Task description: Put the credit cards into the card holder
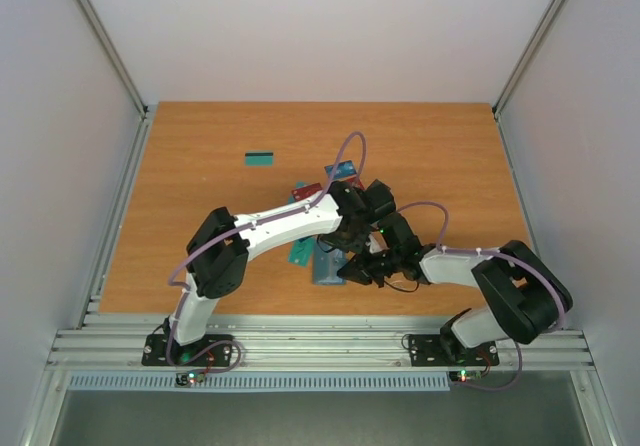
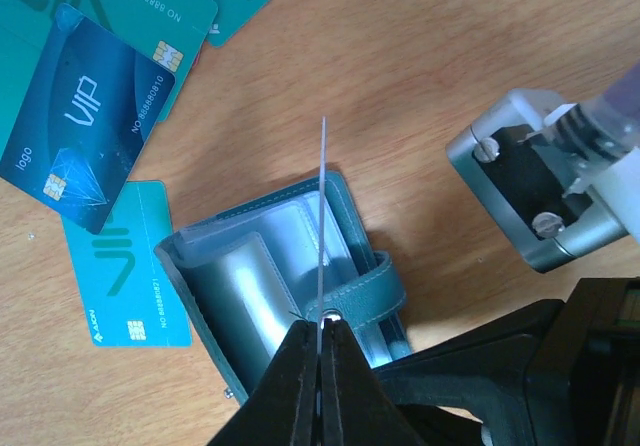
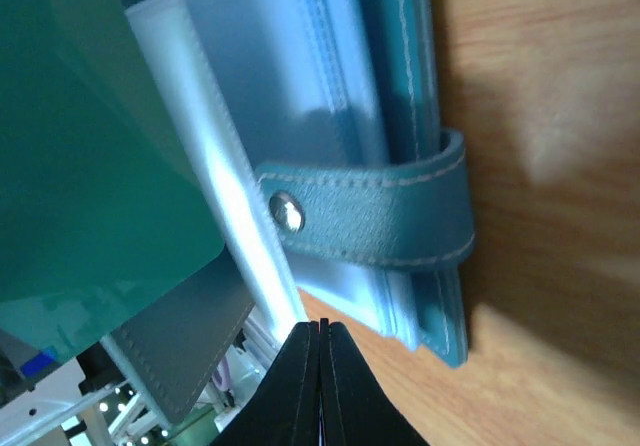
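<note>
One teal card (image 2: 323, 206) stands edge-on over the open holder (image 2: 235, 286), pinched by the left gripper (image 2: 322, 341), while the right gripper (image 3: 320, 366), jaws pressed together, sits at the holder's strap edge on the table (image 2: 420, 66), loose cards (image 2: 85, 116) just beside.

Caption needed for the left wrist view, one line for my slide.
Left gripper pinches a thin card edge-on over the open teal folding card holder on the wooden table.

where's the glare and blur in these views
Left wrist: sharp, glare on the card holder's clear sleeves. Right wrist: table grain and the near teal credit card blurred, bright streak on a sleeve. Top external: even light, no glare.
</note>
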